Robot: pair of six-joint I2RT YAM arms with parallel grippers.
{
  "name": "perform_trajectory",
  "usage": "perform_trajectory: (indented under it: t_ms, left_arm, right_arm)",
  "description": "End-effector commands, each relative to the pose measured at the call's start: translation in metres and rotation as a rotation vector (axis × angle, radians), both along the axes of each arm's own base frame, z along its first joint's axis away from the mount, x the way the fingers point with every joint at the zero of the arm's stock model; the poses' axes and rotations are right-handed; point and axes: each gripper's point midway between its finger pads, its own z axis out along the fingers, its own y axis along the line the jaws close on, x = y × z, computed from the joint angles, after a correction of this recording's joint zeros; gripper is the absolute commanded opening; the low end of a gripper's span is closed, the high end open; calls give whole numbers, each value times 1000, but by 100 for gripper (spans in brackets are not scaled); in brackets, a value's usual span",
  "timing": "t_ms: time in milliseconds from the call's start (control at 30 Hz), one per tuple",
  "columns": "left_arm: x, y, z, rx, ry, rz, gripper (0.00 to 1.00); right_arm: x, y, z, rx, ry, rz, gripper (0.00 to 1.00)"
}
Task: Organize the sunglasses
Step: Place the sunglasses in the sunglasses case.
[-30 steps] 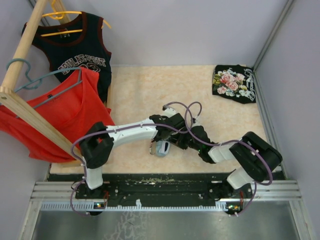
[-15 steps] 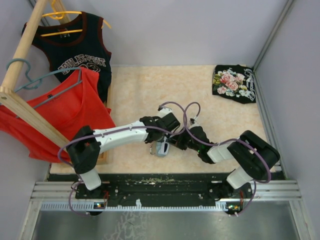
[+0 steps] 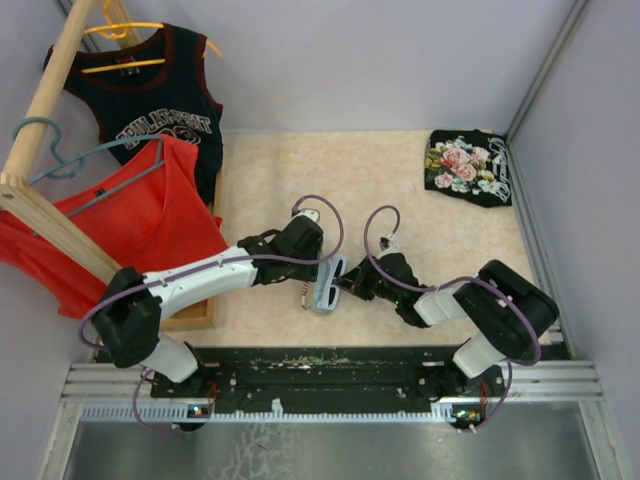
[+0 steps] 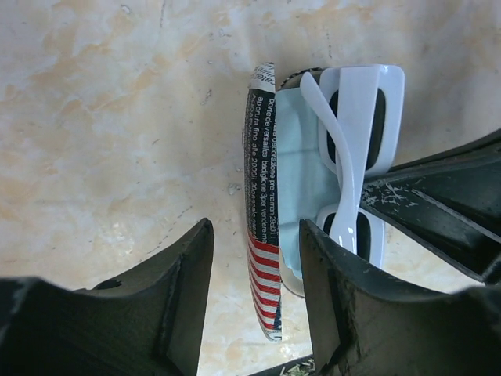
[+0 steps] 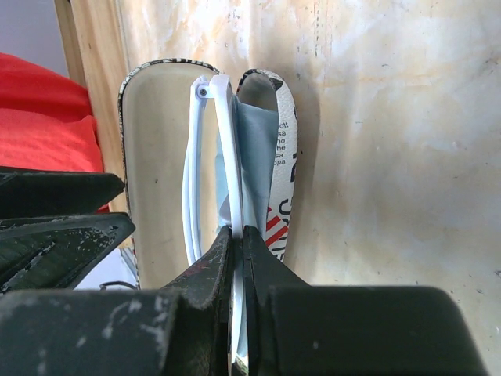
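Beige marbled table (image 3: 270, 180), flag-print case (image 4: 261, 219), floral black cloth (image 3: 468, 167)

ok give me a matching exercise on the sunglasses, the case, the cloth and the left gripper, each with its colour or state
Column one:
1. sunglasses
2. case
3. cloth
4. left gripper

Column two:
a. jaws apart, holding nothing
b. white frame, pinched in the right gripper
c. light blue, tucked in the case
d. flag print outside, standing open

Pairs: 1-b, 2-d, 3-c, 4-a
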Motion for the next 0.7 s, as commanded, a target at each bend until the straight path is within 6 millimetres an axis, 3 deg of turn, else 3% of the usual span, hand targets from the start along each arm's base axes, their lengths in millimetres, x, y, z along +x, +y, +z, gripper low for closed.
perform_trajectory:
  t_ms: [0,200,533,667]
  left_arm:
    - [1,-19,10,-183,10,-90,53]
    - [0,-17,-2,-265,57,-107,44]
    - [-7,-22,-23,-286,126,-126,45]
    - [-7,-20,-24,-271,130,-122,36]
  right_arm:
    - [6,9,16,32,-68,11,0]
    - [6,7,18,25,-75,10,0]
    - [7,5,23,11,-90,6,0]
    - [7,6,26,10,-99,9,0]
